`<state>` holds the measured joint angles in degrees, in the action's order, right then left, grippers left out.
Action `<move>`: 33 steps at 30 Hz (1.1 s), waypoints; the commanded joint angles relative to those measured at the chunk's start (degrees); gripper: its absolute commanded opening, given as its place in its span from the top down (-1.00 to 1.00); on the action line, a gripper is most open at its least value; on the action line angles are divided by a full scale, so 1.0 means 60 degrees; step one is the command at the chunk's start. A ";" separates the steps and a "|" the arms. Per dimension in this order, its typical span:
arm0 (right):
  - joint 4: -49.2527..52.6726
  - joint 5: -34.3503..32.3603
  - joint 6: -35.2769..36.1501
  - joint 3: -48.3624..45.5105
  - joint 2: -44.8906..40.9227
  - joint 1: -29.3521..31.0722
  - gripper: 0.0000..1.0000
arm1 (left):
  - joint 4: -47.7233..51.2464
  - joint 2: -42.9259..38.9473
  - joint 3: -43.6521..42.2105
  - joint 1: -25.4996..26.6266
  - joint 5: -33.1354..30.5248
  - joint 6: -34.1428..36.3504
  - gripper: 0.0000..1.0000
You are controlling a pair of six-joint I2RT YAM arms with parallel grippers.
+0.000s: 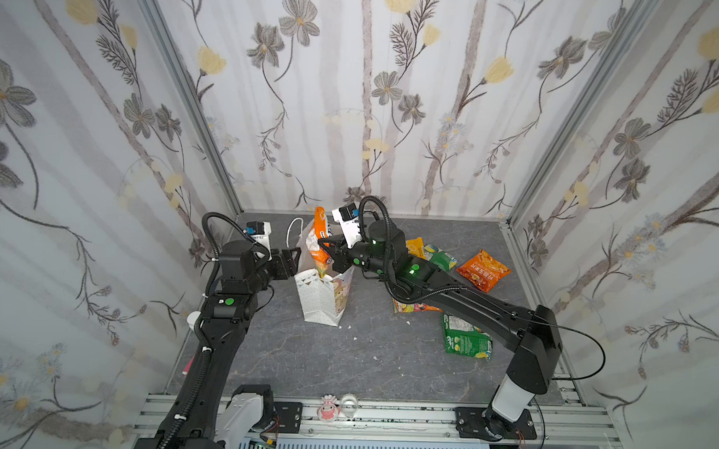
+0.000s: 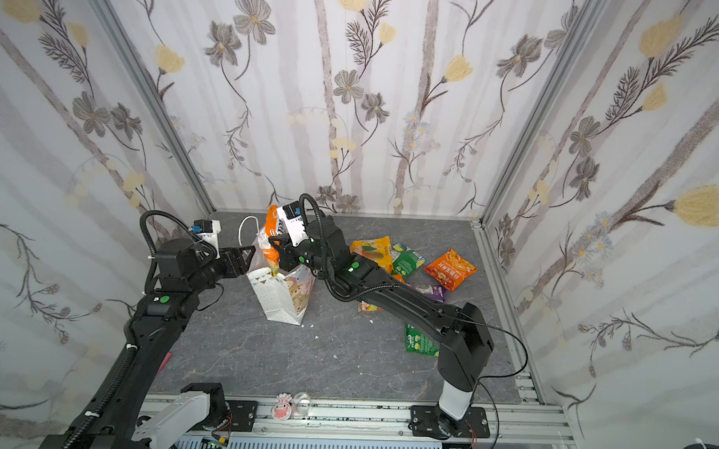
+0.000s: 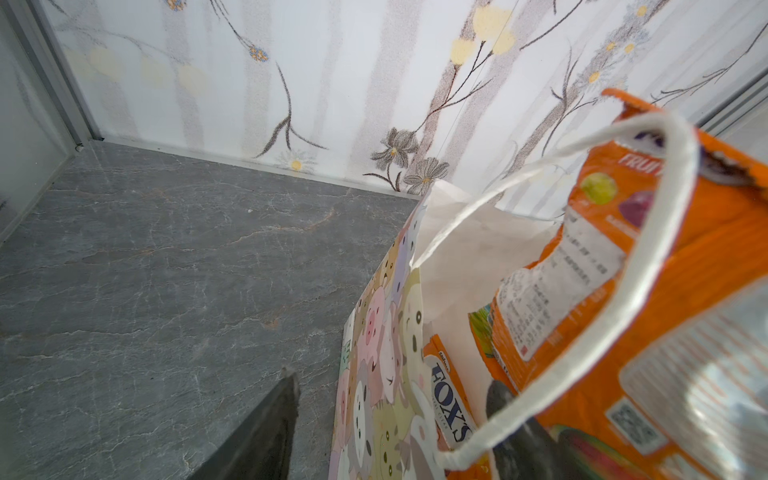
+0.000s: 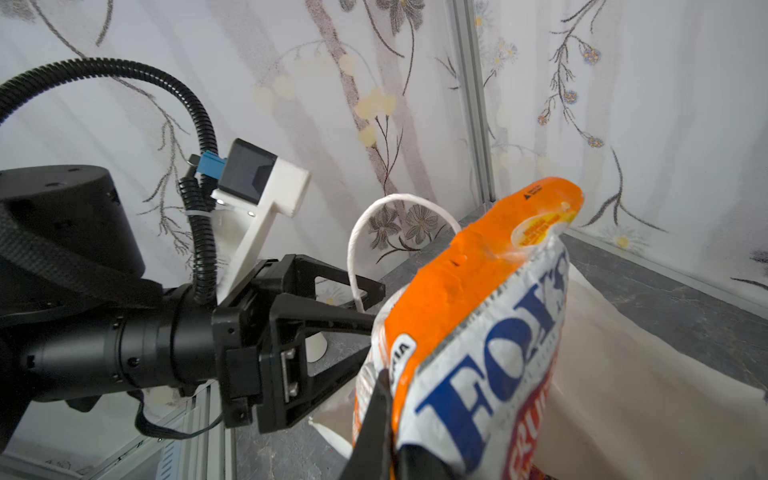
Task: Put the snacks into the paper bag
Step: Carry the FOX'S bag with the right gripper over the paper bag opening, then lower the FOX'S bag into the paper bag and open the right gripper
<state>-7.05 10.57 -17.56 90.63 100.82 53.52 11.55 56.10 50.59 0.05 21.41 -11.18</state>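
we take the grey marbled tabletop (image 1: 345, 356) as the base surface. the paper bag (image 1: 321, 302) stands upright left of its middle, between the two grippers, with its mouth open upward, its dotted side facing the camera in both top views and its cartoon print on the adjoining face. the loose snacks lie flat on the tabletop to the right of the bag, apart from it. a large green packet (image 1: 467, 340) lies nearest the front, and an orange chip bag (image 1: 483, 270) lies farthest right. a yellow-orange packet (image 2: 373, 250) and a smaller green packet (image 2: 408, 260) lie just beside one another. a purple packet (image 2: 431, 292) and an orange-pink packet (image 1: 412, 306) are both largely covered by the right arm. the held fox's packet (image 4: 478, 332) hangs upright over the bag mouth with its lower end inside the rim. in the left wrist view we see a second fox's packet (image 3: 451, 403) inside the bag. the right gripper (image 1: 326, 249) is fully closed and pinches the held fox's packet at its edge. the left gripper (image 1: 295, 261) stands roughly half open and clamps nothing. its outer finger (image 3: 266, 432) is outside the printed wall and its inner finger (image 3: 505, 405) is inside the bag, with the wall and a white cord handle (image 3: 658, 224) between them. we cannot tell whether either finger touches the wall.
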 commanded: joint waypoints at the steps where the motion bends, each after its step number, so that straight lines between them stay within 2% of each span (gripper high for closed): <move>1: -0.0902 0.0328 -0.0205 0.0136 0.0091 -0.0115 1.00 | -0.0125 0.0061 -0.0009 -0.0009 0.0124 0.0061 -0.42; 11: -0.0960 0.0461 -0.0297 0.0616 0.0604 -0.0189 1.00 | -0.0081 0.0070 -0.0023 -0.0009 0.0101 0.0083 -0.42; 15: -0.1304 0.1123 -0.0339 0.0642 0.0930 -0.0152 1.00 | -0.0064 0.0056 -0.0008 -0.0010 0.0088 0.0120 -0.42; 33: -0.1429 0.1365 -0.0545 0.0642 0.1416 -0.0013 1.00 | -0.0050 -0.0007 -0.0039 -0.0009 0.0106 0.0159 -0.42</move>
<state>-11.88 17.76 -20.51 93.97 109.25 53.36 11.77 56.25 50.46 0.01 21.58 -10.85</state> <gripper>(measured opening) 0.049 0.707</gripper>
